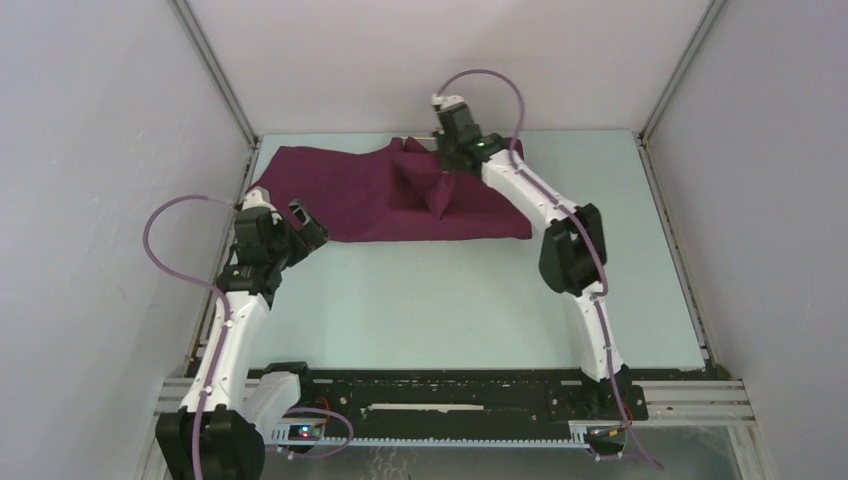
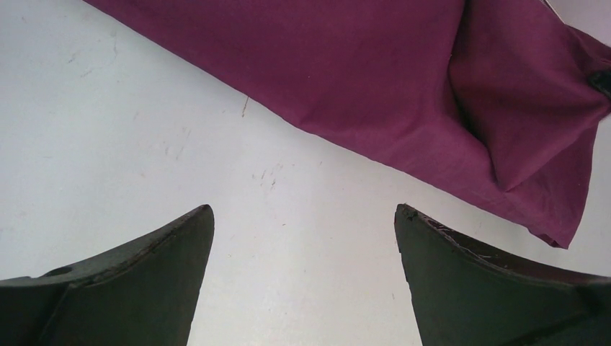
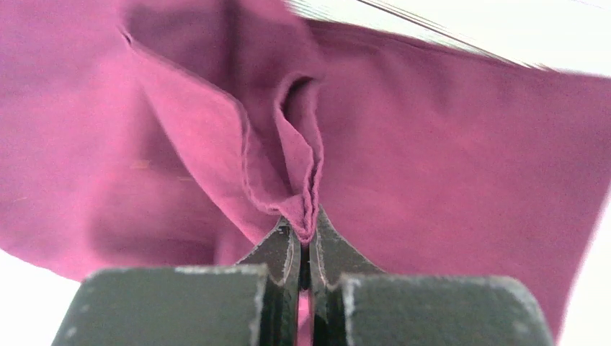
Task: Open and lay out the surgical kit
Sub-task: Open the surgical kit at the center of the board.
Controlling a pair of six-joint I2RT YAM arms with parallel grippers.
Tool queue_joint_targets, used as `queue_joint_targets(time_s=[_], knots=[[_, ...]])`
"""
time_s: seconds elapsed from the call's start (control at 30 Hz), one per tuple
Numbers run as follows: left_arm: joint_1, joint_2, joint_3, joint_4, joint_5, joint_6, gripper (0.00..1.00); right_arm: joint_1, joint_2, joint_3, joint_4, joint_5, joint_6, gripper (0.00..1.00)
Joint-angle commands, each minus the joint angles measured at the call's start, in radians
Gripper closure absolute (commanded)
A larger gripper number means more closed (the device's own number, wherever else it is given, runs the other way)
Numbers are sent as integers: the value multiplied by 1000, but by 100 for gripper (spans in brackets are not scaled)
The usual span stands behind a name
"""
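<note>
Your right gripper (image 3: 306,241) is closed on a raised fold of the cloth wrap (image 1: 360,195), which lies along the far side of the table (image 1: 450,300), long axis left to right. Your left gripper (image 1: 308,225), jaws wide apart, is nearer its left end

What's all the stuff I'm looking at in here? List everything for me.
cloth wrap: one, maroon-purple, spread on the table's far side, one fold pulled up
table: one, pale, under everything
walls: three, white, left, back and right
corner posts: two, silver metal, at the back corners
cables: two, purple, looping off the arms
arms: two, white and black, bolted at the near edge
left gripper: one, black, open, over bare table near the cloth
right gripper: one, black, shut on the cloth's fold
</note>
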Motion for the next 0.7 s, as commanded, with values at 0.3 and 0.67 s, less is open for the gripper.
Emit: queue_joint_targets(time_s=[0.3,0.67], knots=[[-6,25,-22,51,40,21,0,-558,-294,-269,-146,404,259,100],[-6,39,-23,54,53,19,0,-789,-297,-310,-184,495,328,100]])
